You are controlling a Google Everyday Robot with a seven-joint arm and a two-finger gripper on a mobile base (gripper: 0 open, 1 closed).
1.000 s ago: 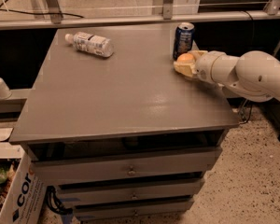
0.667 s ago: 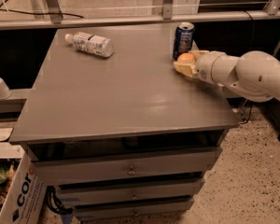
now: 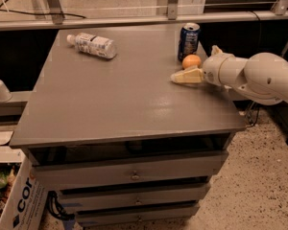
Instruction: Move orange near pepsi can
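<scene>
The pepsi can (image 3: 188,42) stands upright, long axis vertical, the orange (image 3: 191,61) just beside it. The gripper (image 3: 195,64) at the orange is spread open, holding nothing.

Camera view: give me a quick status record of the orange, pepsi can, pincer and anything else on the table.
orange: just in front of the pepsi can, close to it
pepsi can: upright, far right part of the table
pincer: over the table's right side, on the near side of the orange; contact unclear
plastic bottle: lying on its side, far left
table: grey top, drawers below
</scene>
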